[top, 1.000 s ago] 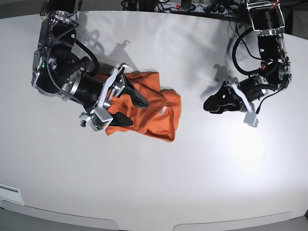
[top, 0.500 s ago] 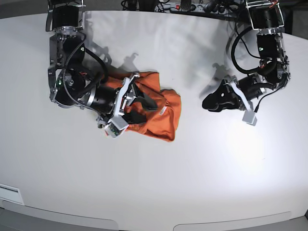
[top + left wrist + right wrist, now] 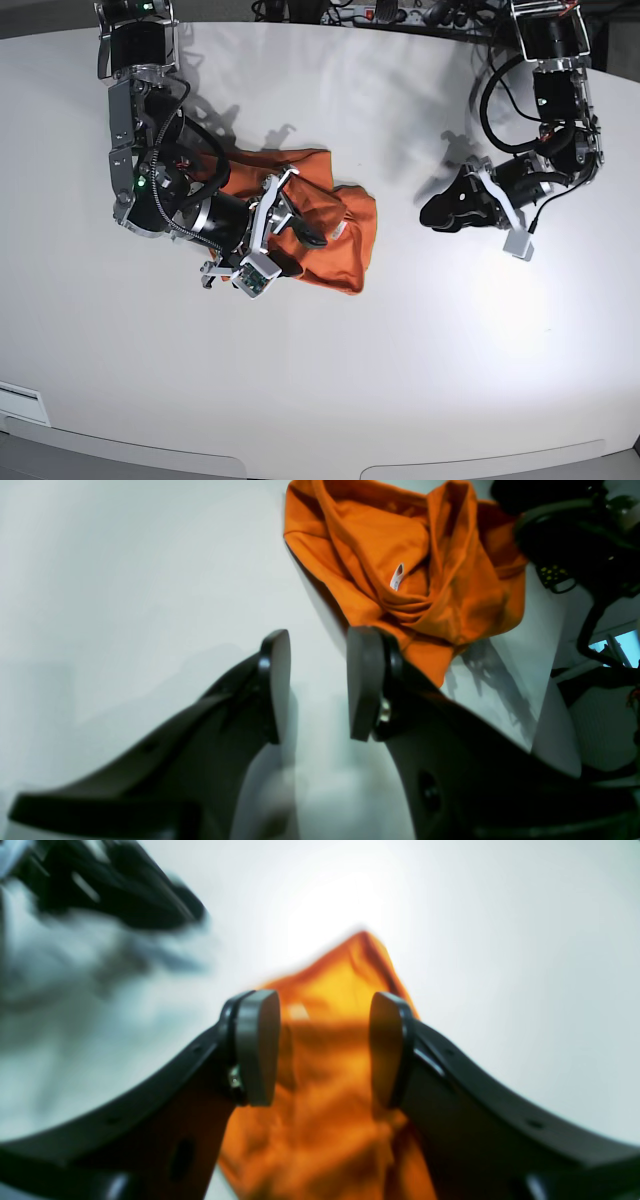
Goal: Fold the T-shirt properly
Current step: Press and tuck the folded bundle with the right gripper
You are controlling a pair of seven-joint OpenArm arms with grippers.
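The orange T-shirt [image 3: 352, 235] lies crumpled in a heap on the white table [image 3: 350, 380], left of centre. Its white neck tag [image 3: 396, 576] shows among the folds. My right gripper [image 3: 297, 251] is open over the heap's left part. In the right wrist view its jaws [image 3: 322, 1050] stand apart with blurred orange cloth [image 3: 330, 1090] under them; whether they touch it I cannot tell. My left gripper [image 3: 437, 214] is open and empty, well above bare table to the right of the shirt. In the left wrist view it [image 3: 320, 685] points at the shirt [image 3: 400, 545], a short gap away.
Cables [image 3: 380, 15] run along the table's back edge. A white label [image 3: 20, 400] sits at the front left corner. The right arm's black body [image 3: 575, 530] shows behind the shirt in the left wrist view.
My right arm has swung and its open gripper has moved down and to the right across the shirt's left part. The left gripper has crept slightly left. The shirt has barely changed shape.
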